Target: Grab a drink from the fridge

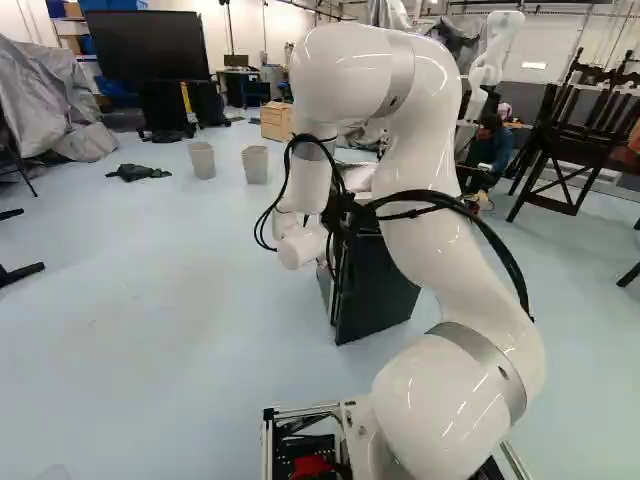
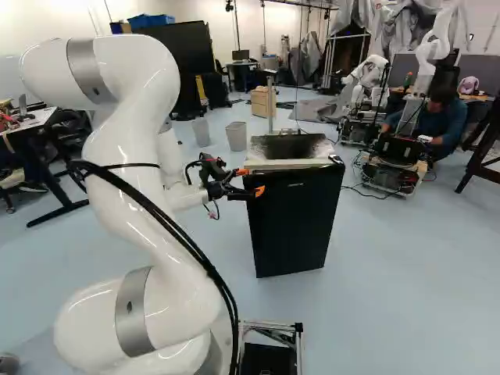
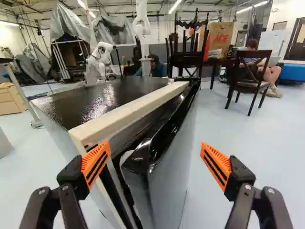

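My gripper [image 2: 250,181] stands open at the upper side edge of the black fridge [image 2: 291,223] in the right base view. Seen from the wrist, the open gripper [image 3: 156,160] has the fridge door's [image 3: 164,133] near edge between its widely spread fingers. One orange pad [image 3: 96,164] overlaps the pale front rim of the fridge body, near the gap behind the door. The other pad [image 3: 217,164] is out beyond the door's outer face. The door stands slightly ajar. The fridge's inside is hidden, and no drink can be seen.
Another robot [image 2: 371,86] and a wheeled base [image 2: 391,164] stand beyond the fridge, with a person [image 2: 441,117] beside them. Two grey bins [image 1: 202,160] [image 1: 255,165] and a wooden cabinet [image 1: 276,121] are farther back. A dark chair [image 3: 248,78] stands past the door side.
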You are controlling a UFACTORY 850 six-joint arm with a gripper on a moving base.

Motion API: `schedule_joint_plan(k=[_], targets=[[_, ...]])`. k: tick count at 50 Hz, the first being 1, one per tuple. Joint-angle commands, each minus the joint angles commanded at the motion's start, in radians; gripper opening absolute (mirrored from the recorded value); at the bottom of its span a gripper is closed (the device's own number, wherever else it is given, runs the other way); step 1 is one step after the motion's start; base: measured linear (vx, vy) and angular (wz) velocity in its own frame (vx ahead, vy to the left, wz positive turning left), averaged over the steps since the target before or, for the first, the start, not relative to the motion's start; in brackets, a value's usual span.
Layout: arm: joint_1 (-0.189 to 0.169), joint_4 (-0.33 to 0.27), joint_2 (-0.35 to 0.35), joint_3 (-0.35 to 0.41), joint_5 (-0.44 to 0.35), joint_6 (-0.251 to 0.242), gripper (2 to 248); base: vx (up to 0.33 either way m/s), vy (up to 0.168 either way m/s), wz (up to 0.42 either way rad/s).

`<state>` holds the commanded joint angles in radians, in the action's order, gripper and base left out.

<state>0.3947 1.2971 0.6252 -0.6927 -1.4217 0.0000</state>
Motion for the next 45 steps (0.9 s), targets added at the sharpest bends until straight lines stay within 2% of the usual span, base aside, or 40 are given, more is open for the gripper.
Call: schedule_joint_plan(k=[45], targets=[[0.004, 0.126, -0.046, 0.093, 0.000, 0.000, 247, 0.000, 0.000, 0.000]])
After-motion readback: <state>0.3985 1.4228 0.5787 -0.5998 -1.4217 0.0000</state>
